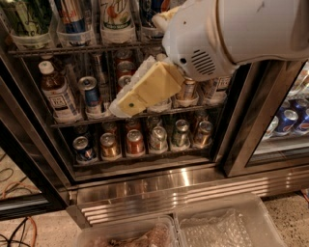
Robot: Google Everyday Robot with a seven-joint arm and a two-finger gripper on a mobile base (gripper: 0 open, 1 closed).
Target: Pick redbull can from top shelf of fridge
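The redbull can (72, 15), blue and silver with red marks, stands in a clear holder on the top shelf (48, 49) of the fridge (169, 185). A green can (21, 17) is on its left and a white-green 7up can (116, 14) on its right. My gripper (123, 103), cream-yellow, hangs in front of the middle rack, below and to the right of the redbull can and apart from it. The white arm (231, 34) covers the upper right of the fridge and hides the right end of the top shelf.
The middle rack holds a brown bottle (58, 94) and a blue can (91, 94). Several short cans (135, 142) line the lowest rack. A second cooler with Pepsi cans (288, 120) stands at right. Clear plastic bins (227, 226) sit below, and cables (14, 226) lie at left.
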